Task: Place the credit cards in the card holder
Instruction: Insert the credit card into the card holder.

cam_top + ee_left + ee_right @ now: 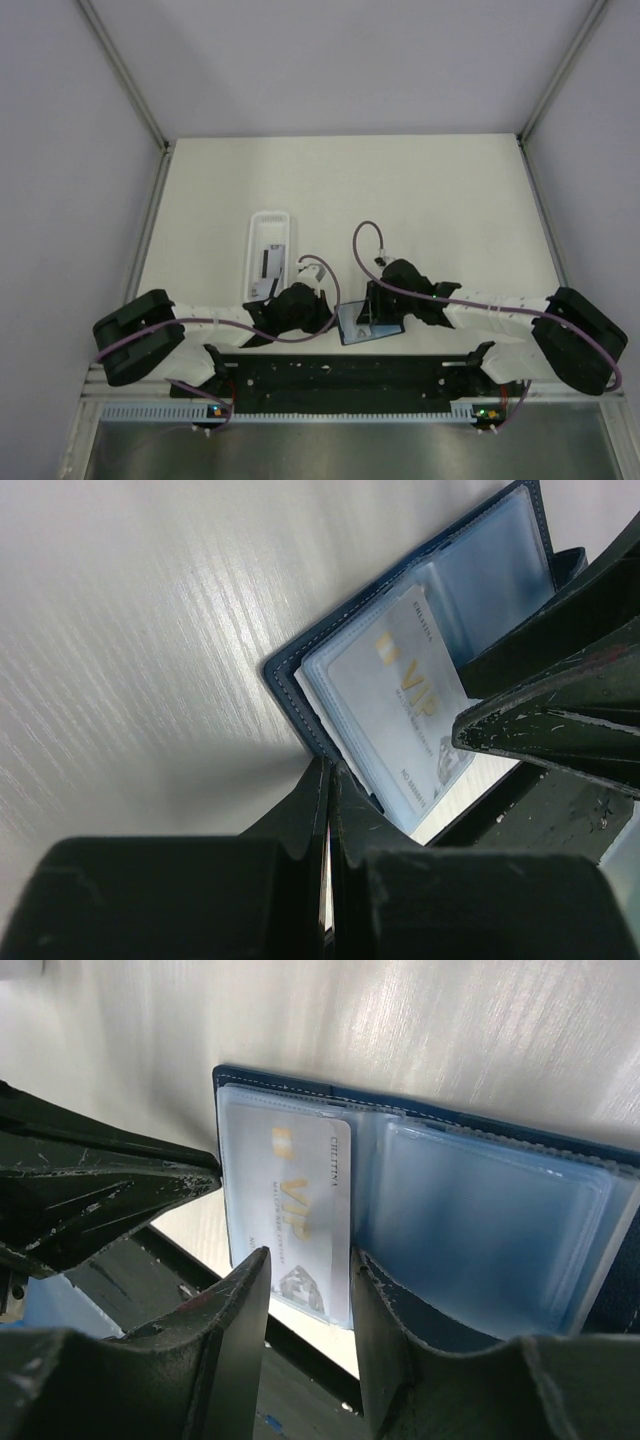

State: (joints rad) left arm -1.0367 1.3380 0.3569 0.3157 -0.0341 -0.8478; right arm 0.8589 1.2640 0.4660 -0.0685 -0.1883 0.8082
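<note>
Pale wood-grain tabletop (150,630), near edge: a thin, stiff, likely slick VIP credit card (300,1210) sits almost fully sleeved in the open navy card holder (500,1230), best nudged by its exposed end, the right end effector (310,1260) parted astride it, the left end effector (328,780) pinched shut on the floppy holder's edge.

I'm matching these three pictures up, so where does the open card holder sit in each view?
Top external: card holder, low centre.
Left wrist: card holder, upper right.
Right wrist: card holder, centre to right edge.
Shared landmark: VIP card in its sleeve, all three views.
</note>
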